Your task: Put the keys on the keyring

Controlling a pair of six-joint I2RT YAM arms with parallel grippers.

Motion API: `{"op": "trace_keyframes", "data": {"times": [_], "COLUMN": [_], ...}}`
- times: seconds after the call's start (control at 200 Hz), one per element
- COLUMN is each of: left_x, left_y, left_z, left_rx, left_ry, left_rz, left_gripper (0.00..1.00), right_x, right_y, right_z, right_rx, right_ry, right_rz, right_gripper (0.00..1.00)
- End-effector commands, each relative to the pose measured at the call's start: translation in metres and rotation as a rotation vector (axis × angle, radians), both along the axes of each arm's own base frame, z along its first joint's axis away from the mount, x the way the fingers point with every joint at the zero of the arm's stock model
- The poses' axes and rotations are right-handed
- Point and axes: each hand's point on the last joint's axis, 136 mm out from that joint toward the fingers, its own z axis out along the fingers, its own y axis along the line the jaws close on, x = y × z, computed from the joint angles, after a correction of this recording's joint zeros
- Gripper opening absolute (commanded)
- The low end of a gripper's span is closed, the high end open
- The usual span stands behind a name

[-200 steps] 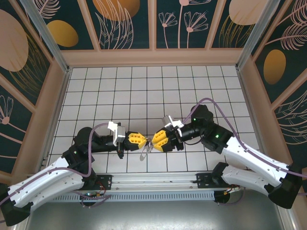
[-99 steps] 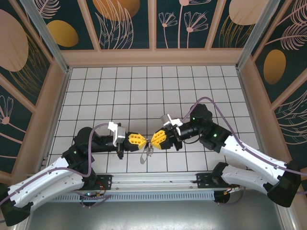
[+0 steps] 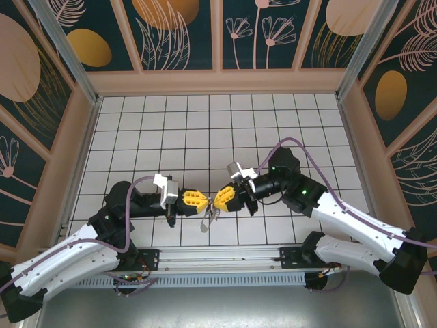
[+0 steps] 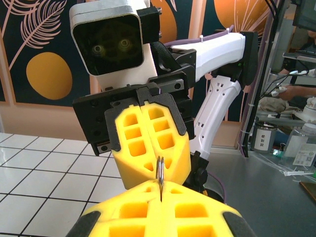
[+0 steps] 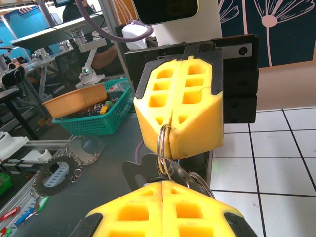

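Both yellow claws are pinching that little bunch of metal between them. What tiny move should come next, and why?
Probably a small, slow twist of the right gripper, feeding the key along the keyring while the left gripper holds steady. Both are shut nose to nose, the ring pinched in the left, the key at the right's tips; pulling apart might strain the ring.

White tiled floor (image 3: 205, 123), dark floral walls (image 3: 184, 34)

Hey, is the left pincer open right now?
No, the left pincer has its yellow fingers pressed together, pinching the metal ring at their tips.
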Motion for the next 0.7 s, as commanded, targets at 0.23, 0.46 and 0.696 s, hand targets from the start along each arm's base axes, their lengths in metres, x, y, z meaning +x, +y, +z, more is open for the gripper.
{"op": "trace_keyframes", "data": {"times": [0.23,0.46,0.696], "left_x": [-0.008,-0.0082,-0.0092], "left_y": [0.0013,0.0,0.0003], "left_z": [0.0222,0.0212,0.0226], "left_rx": [-0.05,-0.05,-0.061], "left_ry": [-0.053,-0.052,-0.053], "left_rz": [-0.034,-0.041,-0.046], "left_gripper": [0.0,0.0,0.0], "right_x": [0.001,0.0013,0.0023], "right_y": [0.0009,0.0025,0.0056], "right_z": [0.0097,0.0122,0.0112], "right_rx": [0.039,0.048,0.06], "right_ry": [-0.032,-0.031,-0.019], "right_rz": [0.017,0.027,0.041], "right_gripper": [0.0,0.0,0.0]}}
